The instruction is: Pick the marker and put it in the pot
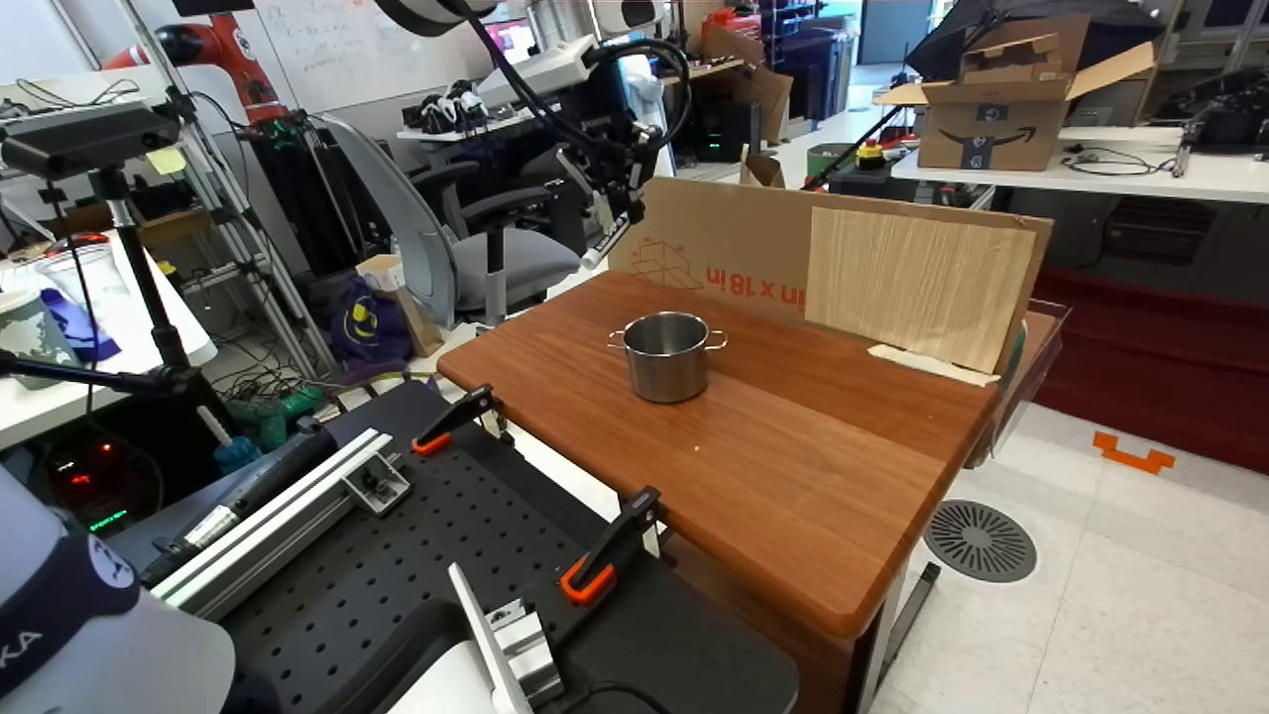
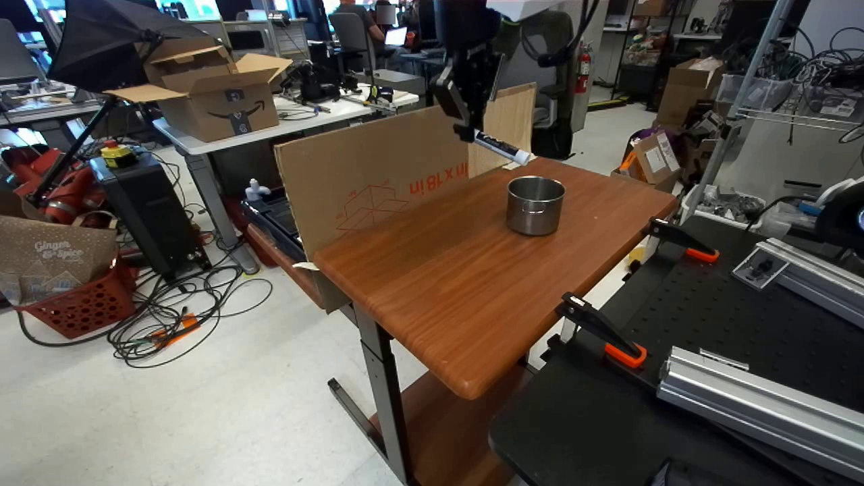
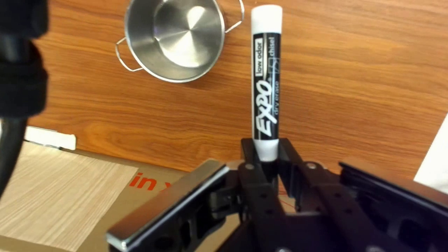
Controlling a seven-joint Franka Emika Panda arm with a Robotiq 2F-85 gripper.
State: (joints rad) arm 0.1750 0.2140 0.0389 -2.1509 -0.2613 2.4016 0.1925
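The marker (image 3: pixel 266 87) is a slim black Expo pen with white ends. My gripper (image 3: pixel 266 148) is shut on one white end, and the rest sticks out past the fingertips. In both exterior views the marker (image 1: pixel 606 244) (image 2: pixel 501 146) tilts downward from the gripper (image 1: pixel 625 210) (image 2: pixel 467 129), in the air above table height. The pot (image 1: pixel 668 375) is small, round, shiny steel with two wire handles. It stands upright on the table, also in the other views (image 2: pixel 533 214) (image 3: pixel 142 45). Its inside looks empty. In the wrist view the marker lies right of the pot, apart from it.
A brown wooden table (image 1: pixel 793 476) (image 2: pixel 432 290) carries the pot. An upright cardboard sheet (image 1: pixel 734 238) (image 2: pixel 378 182) with a pale wood panel (image 1: pixel 917 288) stands along its far edge. Black clamps (image 1: pixel 620 540) (image 2: pixel 601 327) sit at the near edge by the black perforated bench (image 1: pixel 446 555).
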